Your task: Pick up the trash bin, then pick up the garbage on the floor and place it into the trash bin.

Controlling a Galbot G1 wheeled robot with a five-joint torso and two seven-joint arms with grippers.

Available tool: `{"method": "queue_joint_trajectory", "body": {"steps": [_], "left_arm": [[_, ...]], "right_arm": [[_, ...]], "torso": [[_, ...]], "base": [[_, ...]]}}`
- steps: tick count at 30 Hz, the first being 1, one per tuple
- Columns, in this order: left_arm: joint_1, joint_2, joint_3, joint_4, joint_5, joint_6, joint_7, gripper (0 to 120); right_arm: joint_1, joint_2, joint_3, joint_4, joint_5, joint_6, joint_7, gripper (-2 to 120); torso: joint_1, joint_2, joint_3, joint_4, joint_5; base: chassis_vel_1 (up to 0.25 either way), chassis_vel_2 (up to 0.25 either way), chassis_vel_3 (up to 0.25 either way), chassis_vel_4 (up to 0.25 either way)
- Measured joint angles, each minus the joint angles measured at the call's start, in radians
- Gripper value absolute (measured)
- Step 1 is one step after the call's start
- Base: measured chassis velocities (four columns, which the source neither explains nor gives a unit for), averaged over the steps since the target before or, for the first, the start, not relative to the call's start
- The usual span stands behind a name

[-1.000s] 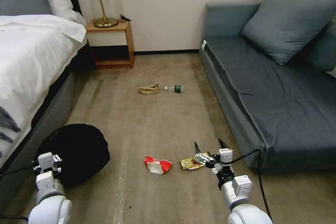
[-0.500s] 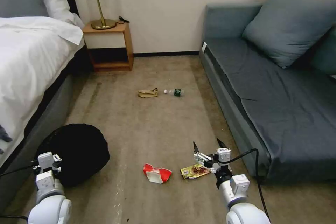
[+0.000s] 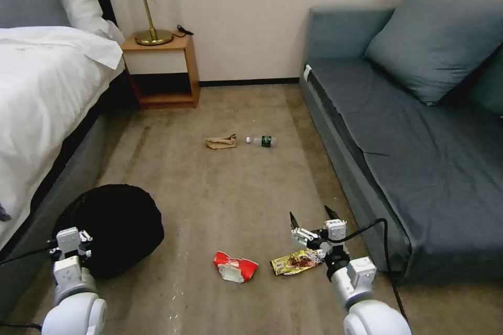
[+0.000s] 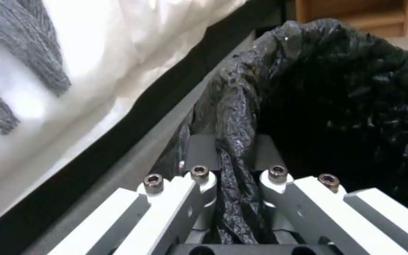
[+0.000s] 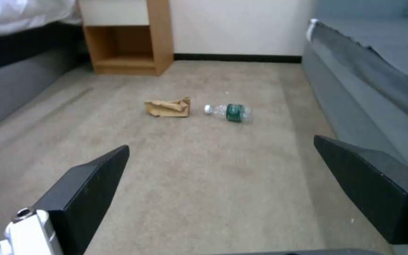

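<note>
The trash bin (image 3: pixel 112 227) hangs beside the bed (image 3: pixel 36 94), its crinkly black bag pinched in the left gripper (image 4: pixel 234 177); that thin liner looks slippery and could tear. The right gripper (image 3: pixel 313 215), jaws apart, hovers over the gold wrapper (image 3: pixel 296 261), light and crushable, best pinched at a raised fold. The red wrapper (image 3: pixel 234 267) lies beside it; paper bag (image 5: pixel 168 107) and bottle (image 5: pixel 228 112) lie farther off. The sofa (image 3: pixel 398 131) crowds the right arm.

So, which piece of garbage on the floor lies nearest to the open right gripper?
The gold-brown snack wrapper, just beside the right gripper. The red-and-white wrapper lies farther left; the brown paper bag and bottle lie far ahead.
</note>
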Motion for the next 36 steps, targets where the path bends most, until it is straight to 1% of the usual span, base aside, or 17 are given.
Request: {"method": "queue_joint_trajectory", "body": {"steps": [2, 3, 7, 9, 11, 13, 15, 16, 18, 20, 21, 24, 26, 29, 30, 34, 36], "left_arm": [[0.003, -0.001, -0.008, 0.003, 0.012, -0.024, 0.009, 7], [0.003, -0.001, -0.008, 0.003, 0.012, -0.024, 0.009, 7], [0.008, -0.021, -0.016, 0.015, 0.042, -0.060, 0.021, 7], [0.009, -0.027, -0.017, 0.018, 0.049, -0.071, 0.025, 7], [0.006, -0.054, -0.019, 0.030, 0.095, -0.117, 0.033, 7], [0.005, -0.059, -0.019, 0.030, 0.101, -0.120, 0.033, 7], [0.002, -0.096, -0.019, 0.028, 0.133, -0.128, 0.034, 7], [0.002, -0.096, -0.019, 0.028, 0.133, -0.128, 0.034, 7], [0.004, -0.124, -0.016, 0.021, 0.164, -0.137, 0.034, 7], [0.005, -0.142, -0.015, 0.019, 0.191, -0.152, 0.034, 7], [0.005, -0.142, -0.015, 0.019, 0.191, -0.152, 0.034, 7], [0.010, -0.162, -0.014, 0.015, 0.213, -0.171, 0.034, 7], [0.011, -0.163, -0.014, 0.014, 0.214, -0.172, 0.034, 7], [0.022, -0.168, -0.014, 0.005, 0.218, -0.182, 0.034, 7], [0.022, -0.168, -0.014, 0.005, 0.218, -0.182, 0.034, 7], [0.036, -0.157, -0.018, -0.009, 0.207, -0.186, 0.040, 7], [0.037, -0.154, -0.018, -0.009, 0.204, -0.185, 0.042, 7]], "right_arm": [[0.063, -0.091, -0.017, -0.026, 0.053, -0.027, -0.007, 100], [0.063, -0.091, -0.017, -0.026, 0.053, -0.027, -0.007, 100], [0.182, -0.222, -0.082, -0.102, 0.145, -0.054, -0.032, 100], [0.206, -0.243, -0.100, -0.118, 0.164, -0.059, -0.042, 100], [0.301, -0.300, -0.171, -0.181, 0.218, -0.079, -0.089, 100], [0.318, -0.307, -0.184, -0.192, 0.224, -0.082, -0.097, 100], [0.438, -0.338, -0.285, -0.274, 0.252, -0.106, -0.130, 100], [0.438, -0.338, -0.285, -0.274, 0.252, -0.106, -0.130, 100], [0.543, -0.341, -0.397, -0.356, 0.263, -0.117, -0.141, 100], [0.612, -0.330, -0.476, -0.416, 0.267, -0.121, -0.157, 100], [0.612, -0.330, -0.476, -0.416, 0.267, -0.121, -0.157, 100], [0.724, -0.297, -0.608, -0.501, 0.268, -0.140, -0.205, 100], [0.737, -0.293, -0.621, -0.511, 0.268, -0.142, -0.211, 100], [0.831, -0.245, -0.731, -0.595, 0.264, -0.160, -0.242, 100], [0.831, -0.245, -0.731, -0.595, 0.264, -0.160, -0.242, 100], [0.868, -0.178, -0.789, -0.666, 0.250, -0.186, -0.248, 100], [0.868, -0.173, -0.791, -0.672, 0.246, -0.187, -0.249, 100]], "torso": [[0.000, 0.000, 0.000, 0.0000, 0.0001], [0.000, 0.000, 0.000, 0.0000, 0.0001], [0.000, 0.000, 0.000, 0.0000, 0.0002], [0.000, 0.000, 0.000, 0.0001, 0.0002], [0.000, 0.000, 0.000, 0.0000, 0.0001], [0.000, 0.000, 0.000, 0.0000, 0.0001], [0.000, 0.000, 0.000, 0.0000, -0.0001], [0.000, 0.000, 0.000, 0.0000, -0.0001], [0.000, 0.000, 0.000, 0.0000, -0.0001], [0.000, 0.000, 0.000, 0.0001, 0.0002], [0.000, 0.000, 0.000, 0.0001, 0.0002], [0.000, 0.000, 0.000, -0.0001, 0.0000], [0.000, 0.000, 0.000, 0.0000, 0.0000], [0.000, 0.000, 0.000, 0.0001, -0.0002], [0.000, 0.000, 0.000, 0.0001, -0.0002], [0.000, 0.000, 0.000, 0.0003, -0.0002], [0.000, 0.000, 0.000, 0.0003, -0.0003]], "base": [[0.000, 0.000, 0.000, 0.000], [0.000, 0.000, 0.000, 0.000], [0.000, 0.000, 0.000, 0.000], [0.000, 0.000, 0.000, 0.000], [0.000, 0.000, 0.000, 0.000], [0.000, 0.000, 0.000, 0.000], [0.000, 0.000, 0.000, 0.000], [0.000, 0.000, 0.000, 0.000], [0.000, 0.000, 0.000, 0.000], [0.000, 0.000, 0.000, 0.000], [0.000, 0.000, 0.000, 0.000], [0.000, 0.000, 0.000, 0.000], [0.000, 0.000, 0.000, 0.000], [0.000, 0.000, 0.000, 0.000], [0.000, 0.000, 0.000, 0.000], [0.000, 0.000, 0.000, 0.000], [0.000, 0.000, 0.000, 0.000]]}}
